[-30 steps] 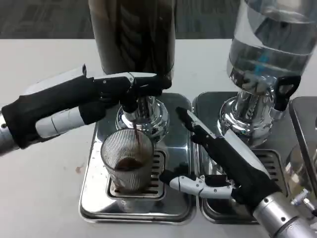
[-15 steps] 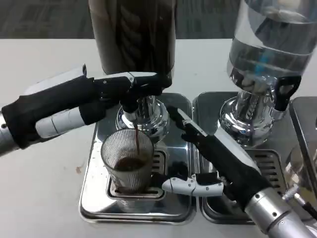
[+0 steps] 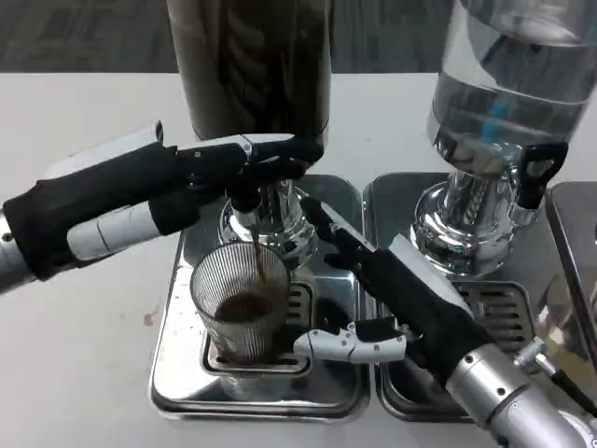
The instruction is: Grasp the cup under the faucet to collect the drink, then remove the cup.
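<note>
Centrally, the ribbed glass cup [image 3: 241,303] stands on the drip tray [image 3: 177,373] under the faucet [image 3: 250,201] (dark drink streaming in), the left hand [image 3: 238,163] gripping the faucet lever, the right hand [image 3: 392,308] spread beside the cup, holding nothing.

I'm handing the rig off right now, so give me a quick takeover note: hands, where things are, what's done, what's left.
Left hand presses the faucet lever on the dark dispenser; dark drink is streaming into the ribbed glass cup.
Cup stands on the drip tray under the faucet, filled only near the bottom.
Right hand is open beside the cup, fingers spread toward it, not gripping.
Left: grasp cup, finish filling, release lever, remove cup.
</note>
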Robot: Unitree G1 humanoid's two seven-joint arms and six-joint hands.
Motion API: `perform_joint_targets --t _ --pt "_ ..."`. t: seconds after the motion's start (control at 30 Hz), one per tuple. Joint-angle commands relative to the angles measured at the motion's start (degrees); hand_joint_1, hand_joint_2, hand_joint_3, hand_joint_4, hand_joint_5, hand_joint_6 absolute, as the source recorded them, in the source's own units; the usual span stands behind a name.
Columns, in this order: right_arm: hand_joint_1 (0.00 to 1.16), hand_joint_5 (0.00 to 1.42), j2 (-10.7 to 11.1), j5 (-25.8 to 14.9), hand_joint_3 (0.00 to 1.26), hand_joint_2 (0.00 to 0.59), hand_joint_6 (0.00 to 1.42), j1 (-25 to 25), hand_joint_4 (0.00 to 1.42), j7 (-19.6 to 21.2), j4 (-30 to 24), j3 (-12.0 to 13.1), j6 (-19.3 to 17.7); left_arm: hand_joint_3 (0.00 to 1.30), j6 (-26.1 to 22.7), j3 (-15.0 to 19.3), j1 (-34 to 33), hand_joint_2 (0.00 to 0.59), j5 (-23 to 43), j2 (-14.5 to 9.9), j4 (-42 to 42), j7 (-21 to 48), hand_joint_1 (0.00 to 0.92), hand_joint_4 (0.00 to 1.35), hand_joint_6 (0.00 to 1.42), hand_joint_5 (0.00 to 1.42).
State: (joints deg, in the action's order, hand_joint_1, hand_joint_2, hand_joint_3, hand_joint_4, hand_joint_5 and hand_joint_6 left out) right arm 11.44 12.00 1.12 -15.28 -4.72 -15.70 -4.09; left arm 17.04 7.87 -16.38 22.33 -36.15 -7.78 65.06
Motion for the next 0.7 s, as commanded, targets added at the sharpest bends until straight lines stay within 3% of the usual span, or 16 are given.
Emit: perform_joint_targets --t 0.03,0.27,0.37,0.7 --pt "0.85 0.00 -0.84 -1.01 0.00 0.131 0.08 -1.58 0.00 -0.52 2.13 -0.57 -1.43 0.14 -0.54 -0.72 1.03 0.049 -0.21 -1.10 1.02 0.87 0.000 0.03 0.06 0.08" --pt "0.82 0.00 -1.59 -1.17 0.01 0.106 0.08 -2.50 0.00 -0.91 3.60 -1.40 -2.21 0.14 -0.69 -0.47 1.68 0.049 -0.11 -1.59 1.70 0.57 0.000 0.03 0.06 0.08" --pt "0.89 0.00 -1.76 -1.63 0.00 0.104 0.08 -2.98 0.00 -1.47 4.28 -1.56 -2.42 0.13 -0.86 -0.46 1.86 0.049 -0.03 -1.79 1.77 0.40 0.000 0.02 0.06 0.07" --pt "0.95 0.00 -2.59 -1.79 0.00 0.101 0.10 -3.67 0.00 -1.28 4.94 -1.91 -2.66 0.13 -0.95 0.54 2.32 0.049 0.35 -1.95 2.16 -0.74 0.000 0.02 0.06 0.07"
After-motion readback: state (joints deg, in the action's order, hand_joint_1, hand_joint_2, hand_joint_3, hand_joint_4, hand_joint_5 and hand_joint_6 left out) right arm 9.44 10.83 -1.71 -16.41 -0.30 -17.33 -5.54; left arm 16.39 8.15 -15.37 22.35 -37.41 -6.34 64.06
